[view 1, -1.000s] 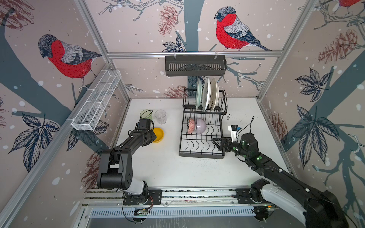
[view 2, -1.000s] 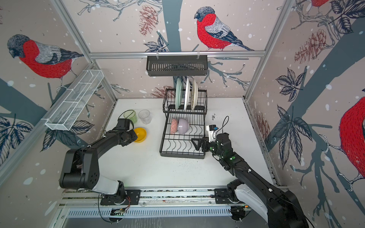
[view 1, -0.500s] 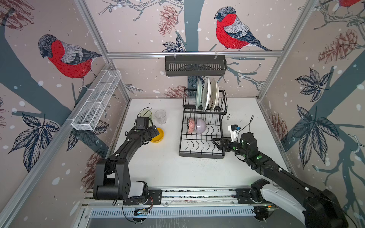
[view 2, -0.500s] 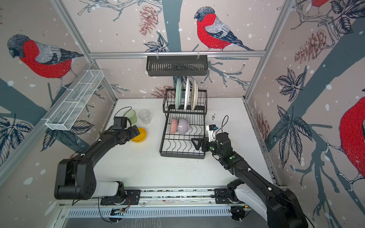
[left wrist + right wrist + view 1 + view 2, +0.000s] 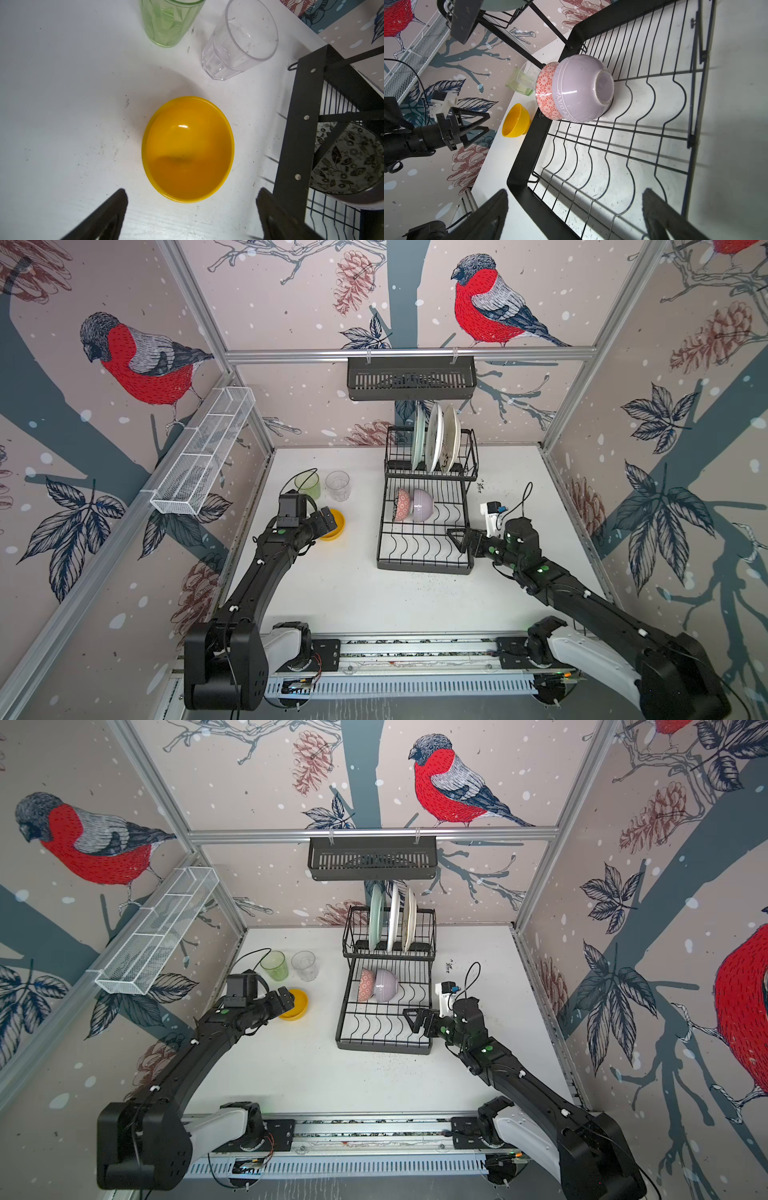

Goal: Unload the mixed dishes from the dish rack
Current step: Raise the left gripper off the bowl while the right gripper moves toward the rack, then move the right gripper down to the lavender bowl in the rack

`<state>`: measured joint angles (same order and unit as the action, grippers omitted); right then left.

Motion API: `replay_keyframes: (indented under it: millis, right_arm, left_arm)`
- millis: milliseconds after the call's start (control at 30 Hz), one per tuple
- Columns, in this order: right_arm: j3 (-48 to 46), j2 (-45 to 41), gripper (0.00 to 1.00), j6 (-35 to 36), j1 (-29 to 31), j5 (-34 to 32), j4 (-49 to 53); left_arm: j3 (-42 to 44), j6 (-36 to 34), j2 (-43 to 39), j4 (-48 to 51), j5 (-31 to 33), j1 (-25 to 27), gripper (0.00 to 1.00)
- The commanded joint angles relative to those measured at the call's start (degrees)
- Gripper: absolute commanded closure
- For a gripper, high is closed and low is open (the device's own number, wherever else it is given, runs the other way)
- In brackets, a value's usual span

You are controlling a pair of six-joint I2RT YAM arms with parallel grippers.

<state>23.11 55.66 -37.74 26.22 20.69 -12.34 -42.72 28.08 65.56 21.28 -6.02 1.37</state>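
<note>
White table (image 5: pixel 357 593) inside bird-papered booth; yellow bowl (image 5: pixel 188 149) upright on table just ahead of left end effector (image 5: pixel 191 216), jaws wide, empty; lift clear without clipping rim; right end effector (image 5: pixel 575 216) wide, empty, over dish rack (image 5: pixel 654 135); lilac bowl (image 5: pixel 579 89) beyond, nested on pink bowl (image 5: pixel 547 91); suggest straddling lilac rim squarely.

A robot test cell in a lab, staged as a kitchen: aluminium frame posts (image 5: pixel 195 310), bullfinch-printed wall panels (image 5: pixel 141 360), two arms on a base rail (image 5: pixel 415 649) along the lower edge, white tabletop (image 5: pixel 353 593).
</note>
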Motion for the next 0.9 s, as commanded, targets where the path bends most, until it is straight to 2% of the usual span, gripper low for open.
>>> replay_keyframes:
  millis: [0,267,500,867]
  right_arm:
    - [1.0,1.0,0.0,-2.2,0.9,-1.3,-1.5]
    - [3.4,4.5,0.0,-4.4,8.2,-9.7,-3.0]
    - [8.3,12.9,0.0,-5.3,13.8,-13.6,-5.7]
    - [17.4,26.6,0.0,-1.3,15.4,-18.8,-6.8]
  left_arm:
    - [0.6,-1.1,-1.7,0.0,-3.5,0.0,0.03]
    - [1.5,-2.9,-4.9,-0.6,-9.4,0.6,0.03]
    - [2.2,-5.9,-6.3,0.1,-11.8,0.8,0.03]
    - [3.5,-7.9,-4.4,-2.4,-18.0,0.8,0.03]
